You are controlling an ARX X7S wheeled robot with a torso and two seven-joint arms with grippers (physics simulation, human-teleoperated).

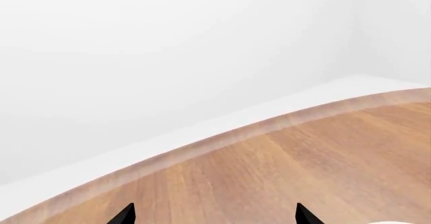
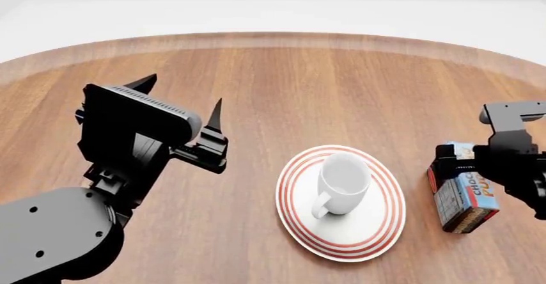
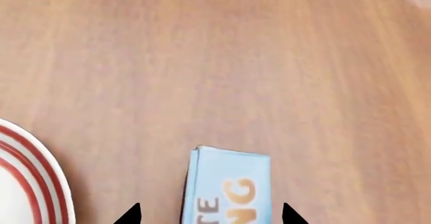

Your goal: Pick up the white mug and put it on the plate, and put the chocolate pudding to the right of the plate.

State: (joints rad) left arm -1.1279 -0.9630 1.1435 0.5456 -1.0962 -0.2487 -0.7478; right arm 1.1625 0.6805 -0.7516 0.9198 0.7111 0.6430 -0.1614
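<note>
The left gripper (image 2: 183, 98) hangs with its fingers wide apart above the tabletop's (image 2: 282, 86) left half, holding nothing. Near the front edge, the white mug (image 2: 341, 183) stands upright on the plate (image 2: 375, 229). Just right of the plate, the right gripper (image 3: 210, 215) has its fingers spread at both sides of the chocolate pudding (image 2: 465, 197); whether they touch it, I cannot tell.

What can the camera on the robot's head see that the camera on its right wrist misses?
Only the head view shows the white mug standing on the plate, the left pincer raised and open over bare wood, and the table's far curved edge. Only the right wrist view gives a close look down at the chocolate pudding's light blue end with orange letters between the right pincer's spread tips. Both show the pudding carton lying right of the red-ringed plate on the wooden table.
</note>
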